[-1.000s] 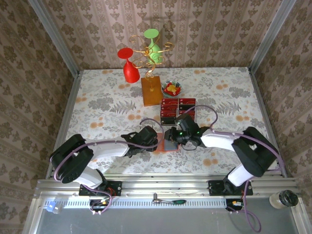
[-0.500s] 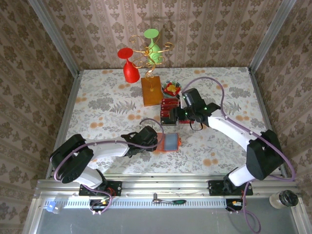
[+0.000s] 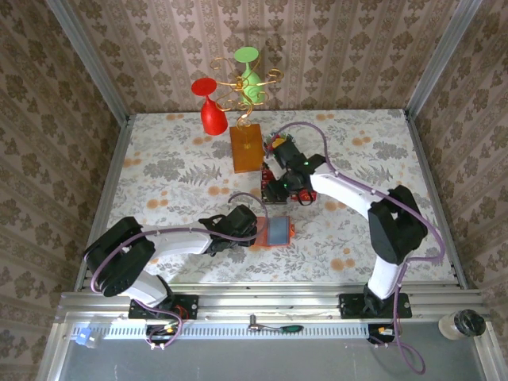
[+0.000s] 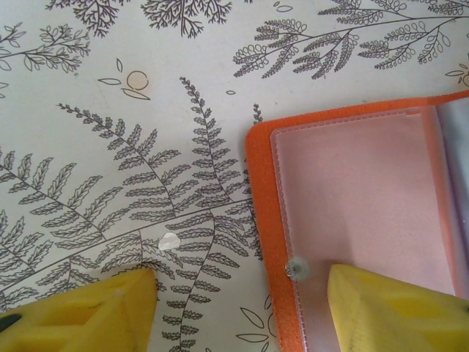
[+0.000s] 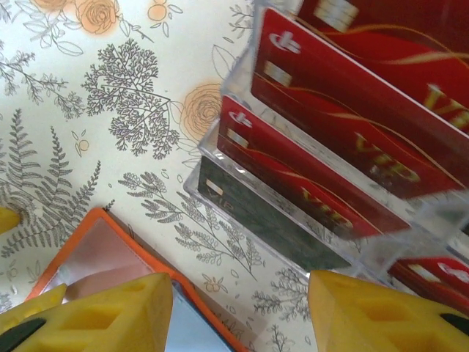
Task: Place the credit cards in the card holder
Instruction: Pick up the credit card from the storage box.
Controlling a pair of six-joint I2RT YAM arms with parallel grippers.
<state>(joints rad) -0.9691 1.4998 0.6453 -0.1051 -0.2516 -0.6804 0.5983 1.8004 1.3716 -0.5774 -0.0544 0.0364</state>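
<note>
The orange card holder (image 3: pixel 278 232) lies open on the flowered tablecloth, its clear pink pocket (image 4: pixel 352 191) and pale snap facing up. My left gripper (image 3: pixel 244 228) is open astride its left edge, one yellow finger (image 4: pixel 396 312) over the pocket, the other on the cloth. Red credit cards (image 5: pixel 330 95) stand in a clear tiered rack (image 3: pixel 302 194), with a dark card on the lowest step. My right gripper (image 3: pixel 275 182) hovers open at the rack's near-left corner with nothing between its fingers (image 5: pixel 381 315). The holder's corner (image 5: pixel 95 249) shows below it.
A brown wooden block (image 3: pixel 248 148) with a gold wire stand carries a red goblet (image 3: pixel 210 111) and a green one (image 3: pixel 248 71) behind the rack. The candy bowl (image 3: pixel 279 143) sits beside the block, next to my right arm. Patterned walls close in the table.
My right gripper has left the card holder, swung back to the card rack, and opened its jaws. The left gripper has stayed at the holder's edge.
</note>
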